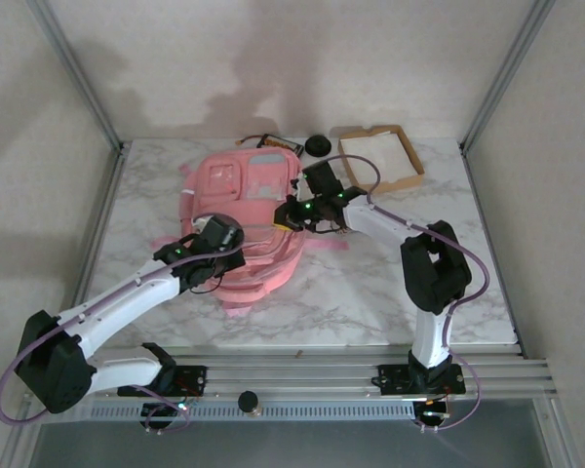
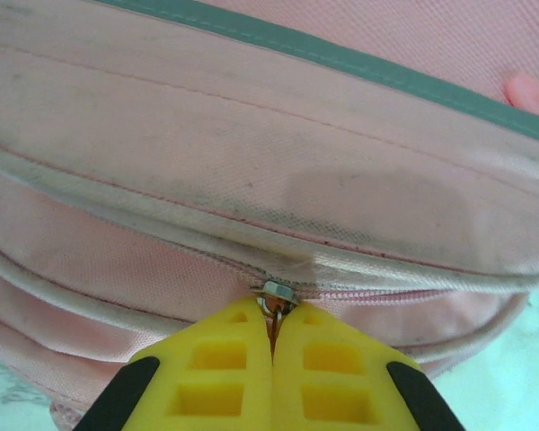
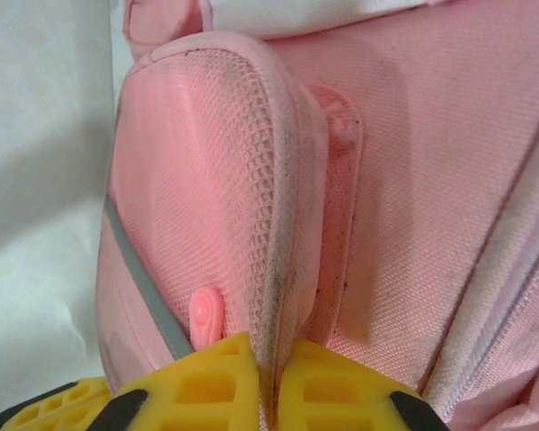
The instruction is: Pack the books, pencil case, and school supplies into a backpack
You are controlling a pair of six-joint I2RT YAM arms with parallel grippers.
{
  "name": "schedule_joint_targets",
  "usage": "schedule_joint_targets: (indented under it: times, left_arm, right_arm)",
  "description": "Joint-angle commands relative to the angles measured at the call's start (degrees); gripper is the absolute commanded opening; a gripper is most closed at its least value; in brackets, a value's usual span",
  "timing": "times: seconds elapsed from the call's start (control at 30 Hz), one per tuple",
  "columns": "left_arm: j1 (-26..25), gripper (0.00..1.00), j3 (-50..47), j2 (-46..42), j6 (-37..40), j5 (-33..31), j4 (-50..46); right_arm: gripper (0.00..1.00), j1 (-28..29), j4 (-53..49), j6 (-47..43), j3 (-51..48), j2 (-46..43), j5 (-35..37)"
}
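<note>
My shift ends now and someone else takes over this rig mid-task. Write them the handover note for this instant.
Left end effector: shut on the zipper pull of the pink backpack.
Right end effector: shut on the rim of the mesh side pocket.
The backpack lies flat on the marble table, with the cardboard tray beyond it to the right.
Done: both grips are set. I cannot tell how far the zipper is open or whether anything is packed.
Left: open the bag and load the books and supplies. A dark flat item at the backpack's far edge may be a book.
</note>
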Motion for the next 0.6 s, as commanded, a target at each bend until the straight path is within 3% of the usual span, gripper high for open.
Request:
schedule_joint_targets:
  times: [0.0, 0.1, 0.23, 0.43, 0.5, 0.57]
  left_arm:
    - [0.0, 0.0, -4.3, -1.6, 1.3, -0.1, -12.3]
    - [0.7, 0.0, -4.5, 0.2, -0.2, -10.3, -17.0]
    - [2.4, 0.0, -0.8, 0.8, -2.8, -10.7, -16.3]
    - [12.2, 0.0, -6.5, -0.7, -3.1, -9.6, -10.3]
    - [13.4, 0.0, -7.2, 0.0, -2.6, -11.9, -7.4]
    - [13.2, 0.0, -5.9, 1.5, -2.0, -10.3, -5.5]
  right_arm:
    - [0.0, -5.1, 2.9, -1.6, 1.4, 0.3, 8.6]
    - [0.0, -3.9, -0.3, -3.7, 1.0, -0.2, 13.0]
    - [0.0, -9.7, -1.8, -5.7, 1.7, -0.1, 15.6]
    - [0.0, -10.3, -3.0, -7.5, 6.7, 2.6, 17.9]
    - [0.0, -10.2, -2.8, -7.9, 8.9, 4.4, 16.6]
    - [0.0, -9.0, -4.1, -9.0, 11.0, 5.8, 17.0]
